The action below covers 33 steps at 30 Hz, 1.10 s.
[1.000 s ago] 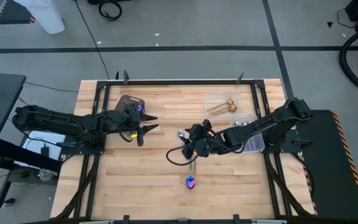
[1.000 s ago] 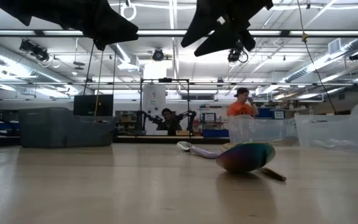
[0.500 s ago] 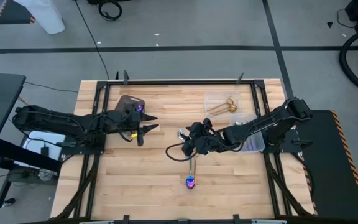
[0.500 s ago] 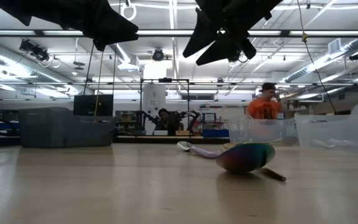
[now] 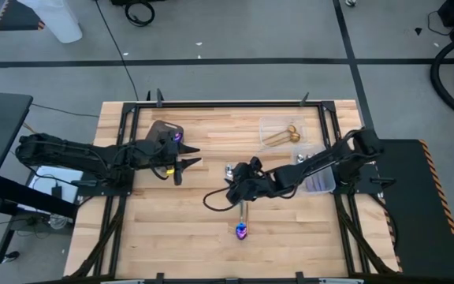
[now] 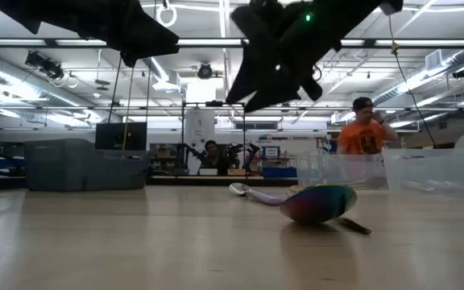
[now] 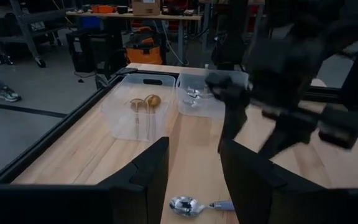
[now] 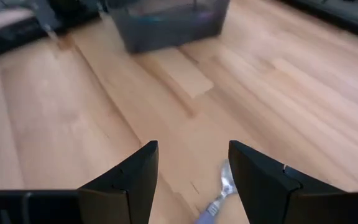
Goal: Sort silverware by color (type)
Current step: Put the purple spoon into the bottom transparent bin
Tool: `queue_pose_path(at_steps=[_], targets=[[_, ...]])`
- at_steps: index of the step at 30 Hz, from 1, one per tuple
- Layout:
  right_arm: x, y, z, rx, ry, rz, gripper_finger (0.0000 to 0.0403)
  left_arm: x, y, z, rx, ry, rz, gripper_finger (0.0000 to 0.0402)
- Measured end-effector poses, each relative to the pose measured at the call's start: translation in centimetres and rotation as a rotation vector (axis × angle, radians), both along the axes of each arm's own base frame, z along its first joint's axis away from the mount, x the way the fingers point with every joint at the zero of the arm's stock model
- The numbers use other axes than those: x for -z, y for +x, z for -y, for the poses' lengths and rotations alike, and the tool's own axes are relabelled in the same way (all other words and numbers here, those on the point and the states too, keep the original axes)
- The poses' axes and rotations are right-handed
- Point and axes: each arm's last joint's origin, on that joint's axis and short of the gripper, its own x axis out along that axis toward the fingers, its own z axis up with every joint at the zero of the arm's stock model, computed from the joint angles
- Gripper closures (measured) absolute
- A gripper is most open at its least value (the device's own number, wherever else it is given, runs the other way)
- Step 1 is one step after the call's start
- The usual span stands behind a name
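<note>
The pale wooden table [image 5: 187,229] stood on a grey workshop floor, and in the low view a person in orange was far behind it. Your right gripper [image 5: 236,188] hung at the centre of the high view with its fingers [image 8: 263,177] spread and empty. Just under them, at the lower middle of the right wrist view, lay the silver spoon [image 8: 219,194], its bowl between the two fingers and its handle running toward the camera. In the high view this spoon [image 5: 231,170] was touching the gripper's upper edge, and the iridescent spoon [image 5: 242,223] lay just below, its long axis going straight down the frame to the bowl. The right arm was clearly nearer to both. Your left gripper [image 5: 186,163] waited at centre left beside the dark tray [image 5: 164,130], fingers also apart. The gold spoons [image 5: 280,136] rested in the clear container [image 5: 268,124] at the upper right. Compared with one second before, the right gripper had moved a little left and lower over the table; the spoons had not moved.
</note>
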Motion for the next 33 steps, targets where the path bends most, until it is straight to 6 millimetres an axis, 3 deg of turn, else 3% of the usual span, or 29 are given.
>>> queue_pose_path(at_steps=[10,21,33], targets=[[3.1,1.4,0.5,0.013,0.101,-0.091,0.0197,0.1,0.0,0.0,-0.002,0.000,-0.010,0.0249],[3.9,3.7,0.7,0.017,0.151,-0.262,0.0213,0.1,0.0,-0.1,-0.003,0.000,-0.009,0.0249],[4.6,3.6,1.4,0.061,0.164,-0.352,0.0219,0.3,-0.1,-0.1,-0.002,0.009,-0.039,0.0249]])
